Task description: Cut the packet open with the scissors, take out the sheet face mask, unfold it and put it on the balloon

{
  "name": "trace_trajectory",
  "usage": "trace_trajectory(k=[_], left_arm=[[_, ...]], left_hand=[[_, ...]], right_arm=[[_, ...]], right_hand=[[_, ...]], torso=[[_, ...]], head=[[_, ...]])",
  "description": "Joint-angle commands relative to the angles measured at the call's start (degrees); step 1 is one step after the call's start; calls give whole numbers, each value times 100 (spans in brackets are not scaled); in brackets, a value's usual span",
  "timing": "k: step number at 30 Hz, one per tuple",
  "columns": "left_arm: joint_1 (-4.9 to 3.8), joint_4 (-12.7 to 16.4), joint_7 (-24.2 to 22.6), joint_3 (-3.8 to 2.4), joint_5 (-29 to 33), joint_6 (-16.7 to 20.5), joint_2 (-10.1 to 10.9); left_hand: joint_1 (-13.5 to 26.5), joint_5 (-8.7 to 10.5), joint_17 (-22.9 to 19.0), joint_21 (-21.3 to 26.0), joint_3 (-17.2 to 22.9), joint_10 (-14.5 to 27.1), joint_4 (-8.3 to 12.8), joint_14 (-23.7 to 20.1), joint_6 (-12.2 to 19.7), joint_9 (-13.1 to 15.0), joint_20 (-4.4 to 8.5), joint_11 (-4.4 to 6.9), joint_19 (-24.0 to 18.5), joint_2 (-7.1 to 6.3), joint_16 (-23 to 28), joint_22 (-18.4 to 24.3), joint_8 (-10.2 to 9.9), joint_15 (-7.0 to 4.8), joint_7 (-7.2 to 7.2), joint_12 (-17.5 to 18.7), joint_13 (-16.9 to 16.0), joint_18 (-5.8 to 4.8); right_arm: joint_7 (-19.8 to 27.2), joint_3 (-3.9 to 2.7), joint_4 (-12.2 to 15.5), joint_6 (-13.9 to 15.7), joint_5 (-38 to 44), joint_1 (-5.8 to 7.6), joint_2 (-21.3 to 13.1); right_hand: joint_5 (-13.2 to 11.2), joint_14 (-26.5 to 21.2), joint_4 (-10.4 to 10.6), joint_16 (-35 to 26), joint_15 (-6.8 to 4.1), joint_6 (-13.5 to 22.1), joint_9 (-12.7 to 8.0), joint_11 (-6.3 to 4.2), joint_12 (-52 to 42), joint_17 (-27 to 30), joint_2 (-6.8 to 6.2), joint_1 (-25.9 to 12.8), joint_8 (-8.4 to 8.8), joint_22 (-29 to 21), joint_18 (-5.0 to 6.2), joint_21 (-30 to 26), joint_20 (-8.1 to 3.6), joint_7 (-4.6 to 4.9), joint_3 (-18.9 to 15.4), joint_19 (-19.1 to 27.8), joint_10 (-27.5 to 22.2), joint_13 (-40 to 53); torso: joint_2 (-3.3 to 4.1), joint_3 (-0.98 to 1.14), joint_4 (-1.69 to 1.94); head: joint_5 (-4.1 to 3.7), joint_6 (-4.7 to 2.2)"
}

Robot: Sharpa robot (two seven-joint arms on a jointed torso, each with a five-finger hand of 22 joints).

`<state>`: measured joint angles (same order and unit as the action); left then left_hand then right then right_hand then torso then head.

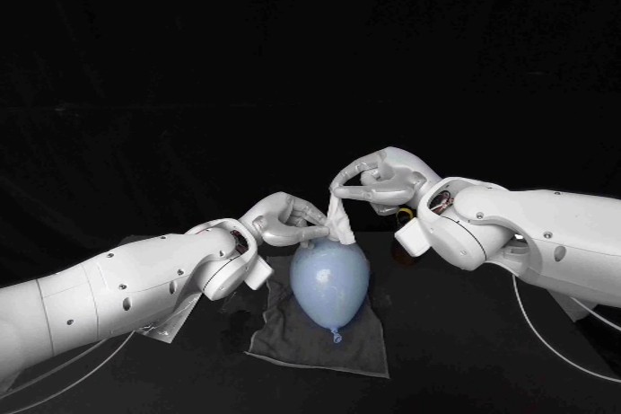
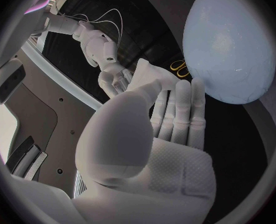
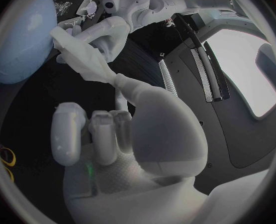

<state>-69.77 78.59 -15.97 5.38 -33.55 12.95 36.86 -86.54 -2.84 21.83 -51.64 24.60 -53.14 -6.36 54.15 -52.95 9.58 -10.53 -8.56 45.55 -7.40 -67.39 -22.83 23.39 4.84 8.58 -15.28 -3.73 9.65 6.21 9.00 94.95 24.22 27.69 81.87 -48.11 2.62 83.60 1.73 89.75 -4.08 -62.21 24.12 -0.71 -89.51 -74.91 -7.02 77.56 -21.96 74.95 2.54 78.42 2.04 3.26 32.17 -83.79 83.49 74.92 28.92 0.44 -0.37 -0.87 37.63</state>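
Observation:
A pale blue balloon (image 1: pixel 330 272) lies on a dark grey cloth (image 1: pixel 310 342) in the middle of the table. Above its far end a white sheet mask (image 1: pixel 340 215), still bunched into a narrow strip, hangs from my right hand. My right hand (image 1: pixel 375 185) pinches its upper end. The left hand (image 1: pixel 284 221) is closing on the lower end close to the balloon's top. The left wrist view shows the mask (image 2: pixel 145 79) between my left hand's (image 2: pixel 169 117) thumb and fingers, beside the balloon (image 2: pixel 231 45). In the right wrist view the strip (image 3: pixel 82 59) runs from my right hand (image 3: pixel 113 129) toward the balloon (image 3: pixel 20 40).
Yellow-handled scissors (image 1: pixel 405 214) stand in a brown cup on the table behind the balloon, under my right hand; their handles also show as scissors (image 2: pixel 180 67). A silvery packet (image 1: pixel 166 329) lies under my left forearm.

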Motion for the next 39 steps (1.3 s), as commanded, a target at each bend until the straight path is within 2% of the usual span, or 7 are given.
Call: trace_trajectory(k=[1,4,14,22,28,31,39], left_arm=[[-4,-2,-116,-9,134,42,-11],[-4,-3,-169,-11,207,150,-5],[-4,-2,-231,-15,288,301,58],[-4,10,-258,-36,327,425,106],[-8,-24,-233,-71,311,468,143],[-14,-42,-198,-83,233,455,150],[-42,-51,43,-96,-281,311,106]], left_hand=[[-31,17,-22,-114,111,-161,25,-18,-185,52,42,35,-35,119,-58,-77,96,-51,-16,-40,-4,80],[-97,11,-52,-418,281,-487,99,91,-353,143,137,143,-74,278,-140,-273,224,-152,-29,-60,3,84],[-29,7,-123,-718,499,-666,172,146,-375,239,188,191,-235,257,-169,-483,301,-194,-37,53,8,73],[0,7,-142,-803,580,-695,205,163,-382,278,194,199,-285,244,-191,-543,328,-202,-28,104,9,73],[7,6,-153,-866,639,-716,246,174,-380,302,200,204,-314,220,-210,-585,341,-209,-14,135,8,76],[7,6,-153,-866,639,-716,246,174,-380,302,200,204,-314,220,-210,-585,341,-209,-14,135,8,76],[28,7,-163,-935,696,-730,285,192,-380,327,206,204,-343,193,-237,-631,352,-212,-3,170,8,76]], right_arm=[[68,-6,3,-69,28,6,-11],[64,-6,-3,-75,27,8,-32],[-25,-5,-77,-126,56,16,-130],[-539,7,-285,-380,376,14,-93],[-873,11,-371,-426,806,12,-88],[-915,13,-402,-386,936,12,-58],[-721,13,-400,-57,999,11,45]], right_hand=[[18,640,0,25,-11,-18,9,-4,-13,-1509,12,-31,-20,1209,-32,1,-8,29,24,-218,637,1490],[18,640,0,25,-11,-18,9,-4,-13,-1509,12,-31,-20,1209,-32,1,-8,29,24,-218,637,1490],[18,640,-1,25,-10,-17,9,-4,-13,-1509,12,-32,-20,1209,-32,0,-7,30,24,-218,637,1491],[18,640,-14,25,-6,3,22,1,-4,-1509,20,-45,-33,1195,-22,-52,-3,34,35,-199,634,1486],[18,640,-17,25,-5,5,24,1,-10,-1509,20,-47,-35,1193,-20,-62,-3,35,36,-196,636,1489],[18,640,-17,25,-5,5,24,1,-10,-1509,20,-47,-35,1193,-20,-62,-3,35,36,-196,636,1489],[18,640,-17,25,-5,5,24,1,-10,-1509,20,-47,-35,1193,-20,-62,-3,35,36,-196,636,1489]], torso=[[0,1,3],[0,-1,3],[-1,-4,10],[6,-3,8],[0,-4,1],[-3,-1,1],[0,3,-1]], head=[[-4,-5],[-7,5],[-13,10],[-10,14],[-19,20],[-23,20],[-59,3]])
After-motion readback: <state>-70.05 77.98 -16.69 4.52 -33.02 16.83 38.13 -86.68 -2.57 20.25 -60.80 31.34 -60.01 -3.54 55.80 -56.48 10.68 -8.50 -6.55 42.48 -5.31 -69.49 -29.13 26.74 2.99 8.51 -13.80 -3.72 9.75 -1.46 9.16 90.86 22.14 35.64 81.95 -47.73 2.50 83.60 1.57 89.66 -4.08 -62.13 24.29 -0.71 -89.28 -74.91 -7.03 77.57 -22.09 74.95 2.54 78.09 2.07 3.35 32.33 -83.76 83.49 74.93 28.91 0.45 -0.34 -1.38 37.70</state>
